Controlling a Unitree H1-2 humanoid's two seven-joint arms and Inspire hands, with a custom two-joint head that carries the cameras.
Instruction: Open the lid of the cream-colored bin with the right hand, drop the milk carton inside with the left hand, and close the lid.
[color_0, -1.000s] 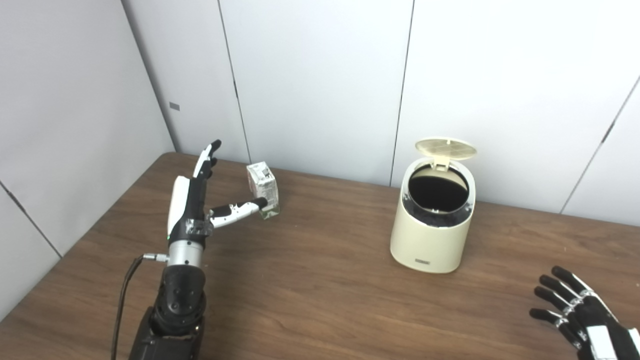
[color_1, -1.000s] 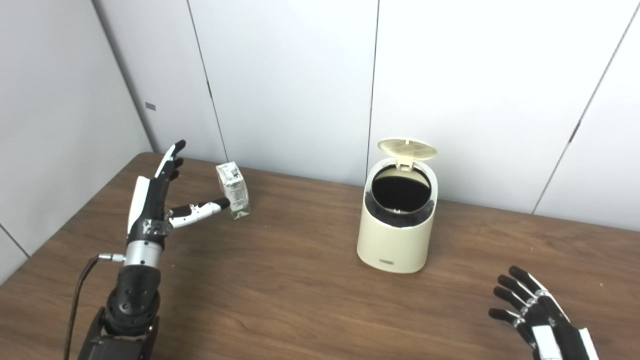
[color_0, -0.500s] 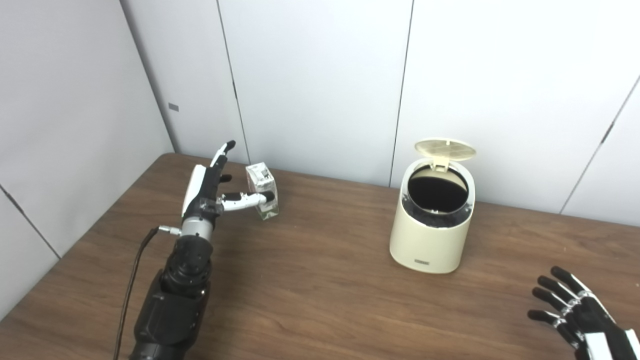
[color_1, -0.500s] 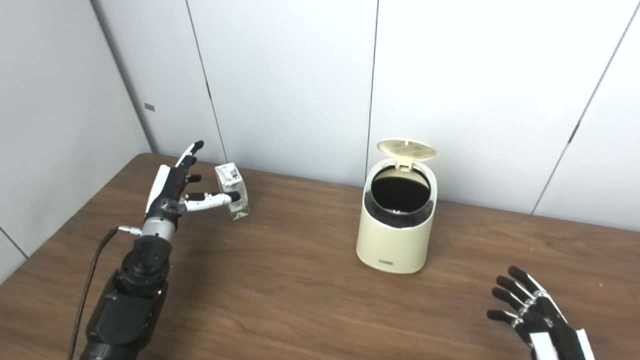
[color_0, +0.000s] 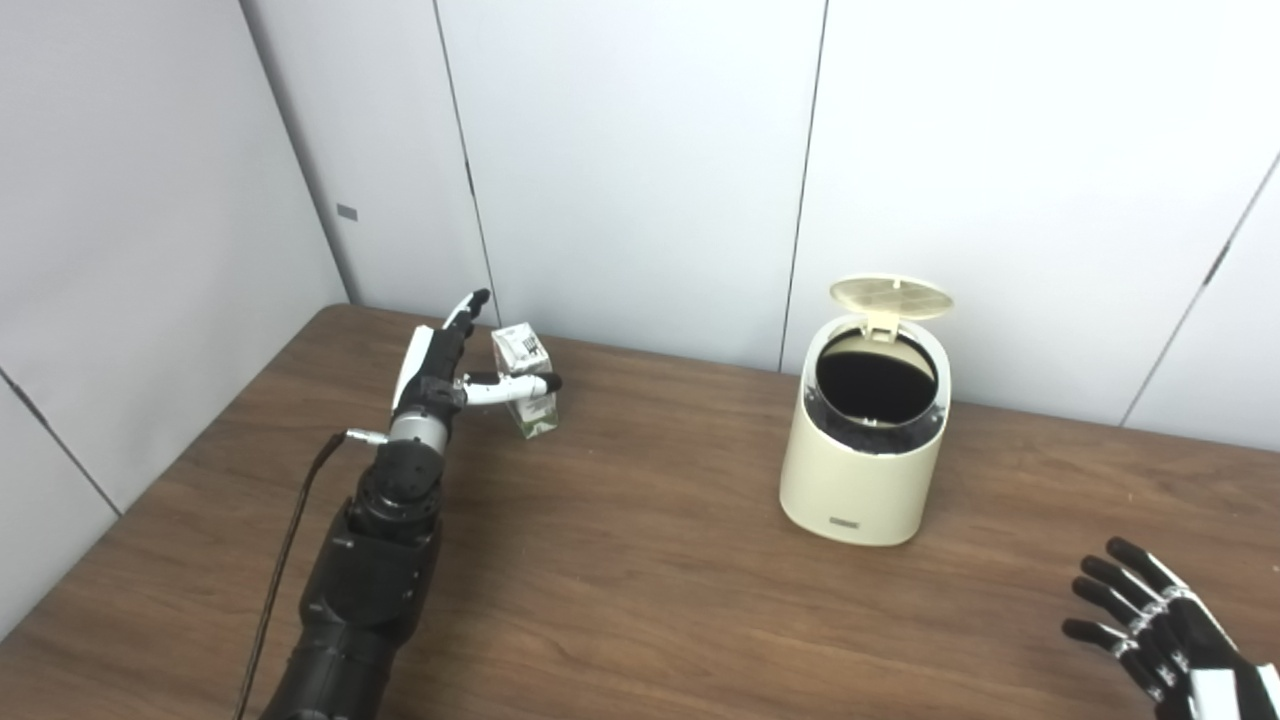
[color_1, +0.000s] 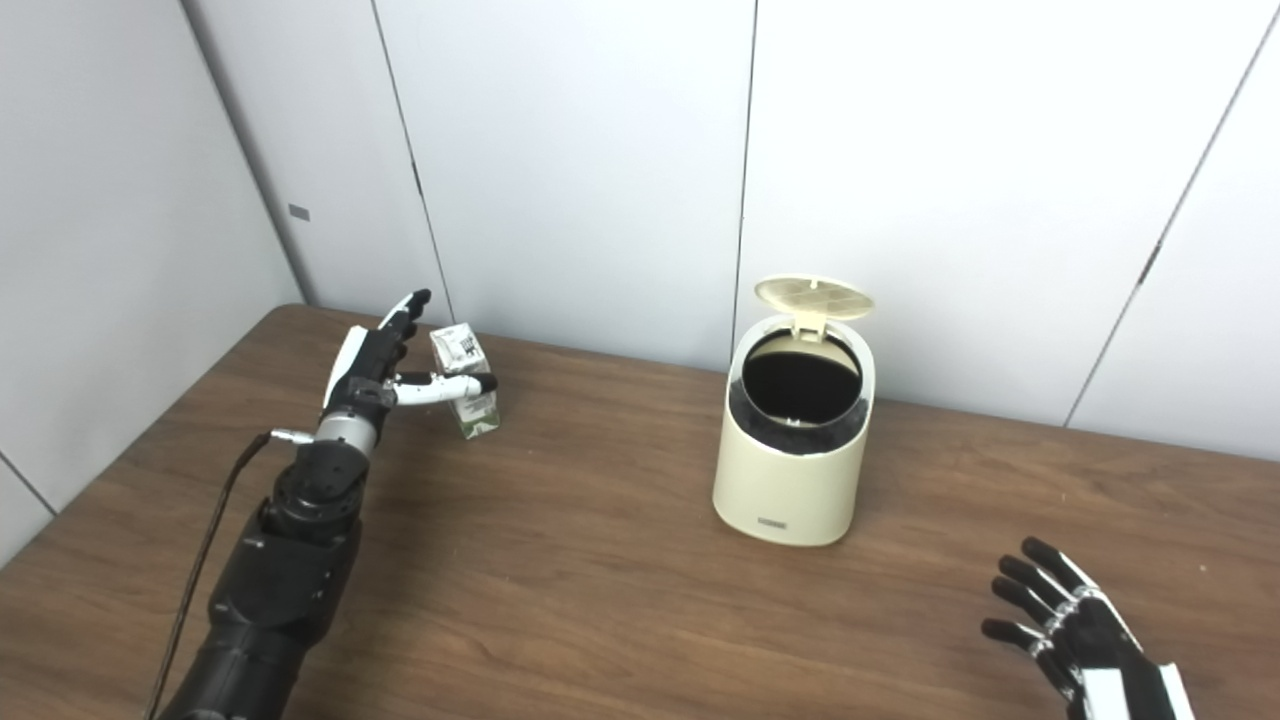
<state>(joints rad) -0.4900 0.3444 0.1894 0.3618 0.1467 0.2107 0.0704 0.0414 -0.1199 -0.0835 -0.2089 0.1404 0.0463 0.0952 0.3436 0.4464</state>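
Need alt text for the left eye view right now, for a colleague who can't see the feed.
The left hand, fingers spread, reaches around the upright milk carton at the table's far left. The cream-colored bin stands mid-table with its lid raised. The right hand waits open at the lower right.

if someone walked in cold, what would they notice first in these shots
Probably the cream-colored bin standing right of centre on the wooden table, its lid flipped up and the dark inside showing. Next, the left hand at the far left, open around a small milk carton, thumb across its front. The right hand waits open at the bottom right corner.
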